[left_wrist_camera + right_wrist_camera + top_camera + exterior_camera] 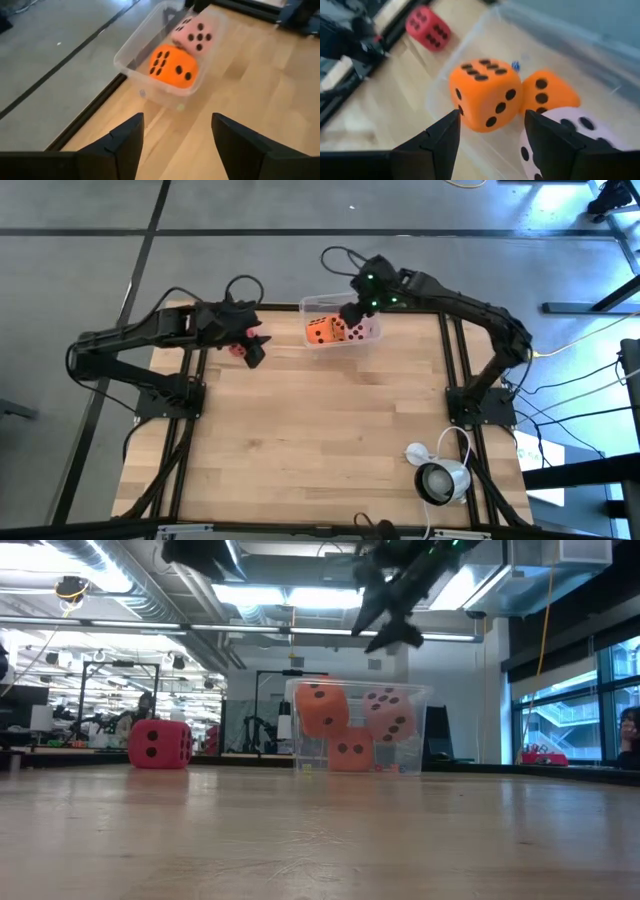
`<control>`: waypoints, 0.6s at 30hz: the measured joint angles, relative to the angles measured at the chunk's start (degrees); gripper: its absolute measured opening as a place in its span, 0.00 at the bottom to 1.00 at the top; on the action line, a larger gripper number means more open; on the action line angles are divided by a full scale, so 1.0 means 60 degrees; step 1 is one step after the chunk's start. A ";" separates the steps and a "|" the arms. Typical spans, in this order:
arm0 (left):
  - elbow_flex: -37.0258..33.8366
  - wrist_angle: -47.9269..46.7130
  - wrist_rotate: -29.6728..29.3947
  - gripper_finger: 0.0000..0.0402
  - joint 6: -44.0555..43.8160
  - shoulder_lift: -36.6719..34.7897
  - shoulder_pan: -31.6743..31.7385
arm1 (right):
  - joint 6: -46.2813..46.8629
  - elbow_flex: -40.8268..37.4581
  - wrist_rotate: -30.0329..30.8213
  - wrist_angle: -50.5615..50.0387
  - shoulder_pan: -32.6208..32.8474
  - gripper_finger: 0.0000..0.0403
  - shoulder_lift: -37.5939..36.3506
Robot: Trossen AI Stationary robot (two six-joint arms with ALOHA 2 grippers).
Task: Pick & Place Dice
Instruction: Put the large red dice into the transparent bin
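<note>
Now your right tool [352, 311] hangs spread over the clear bin [318, 305], empty, three dice below it; your left tool [252, 352], spread, hangs above the red die [238, 348] on the bench [320, 440].

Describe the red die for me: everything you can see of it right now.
The red die is a soft-looking cube with dark pips and rounded edges. It sits flat on the wooden table near the far edge, outside the clear bin, below the left gripper. Nothing grips it; only the table touches it.
</note>
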 joint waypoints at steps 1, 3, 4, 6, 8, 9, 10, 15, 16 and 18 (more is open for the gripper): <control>0.0000 0.0000 0.0037 0.57 -0.0011 0.0070 0.0140 | -0.0003 0.0000 0.0138 0.0004 0.0055 0.55 -0.0214; 0.0000 -0.0024 0.0173 0.57 -0.0065 0.0186 0.0419 | -0.0004 0.0004 0.0440 0.0004 0.0166 0.55 -0.0666; 0.0000 -0.0026 0.0269 0.57 -0.0077 0.0251 0.0564 | -0.0004 0.0004 0.0609 0.0000 0.0234 0.55 -0.0925; 0.0000 -0.0029 0.0477 0.57 -0.0044 0.0385 0.0863 | -0.0004 0.0004 0.1026 0.0034 0.0421 0.55 -0.1448; 0.0000 -0.0055 0.0564 0.57 0.0151 0.0538 0.1148 | 0.0003 0.0004 0.1419 0.0028 0.0603 0.55 -0.2031; 0.0000 -0.0092 0.0546 0.57 0.0291 0.0622 0.1296 | 0.0042 0.0004 0.1617 0.0036 0.0709 0.55 -0.2341; 0.0000 -0.0135 0.0525 0.57 0.0483 0.0720 0.1433 | 0.0123 0.0004 0.1840 0.0037 0.0816 0.55 -0.2624; 0.0000 -0.0267 0.1517 0.59 0.1439 0.1349 0.2133 | 0.0226 0.0004 0.3010 0.0008 0.1371 0.55 -0.3813; 0.0000 -0.0312 0.1819 0.61 0.1614 0.1509 0.2241 | 0.0229 0.0004 0.3178 0.0007 0.1470 0.55 -0.3982; 0.0000 -0.0567 0.2108 0.64 0.1965 0.1866 0.2385 | 0.0237 0.0004 0.3401 -0.0026 0.1653 0.55 -0.4257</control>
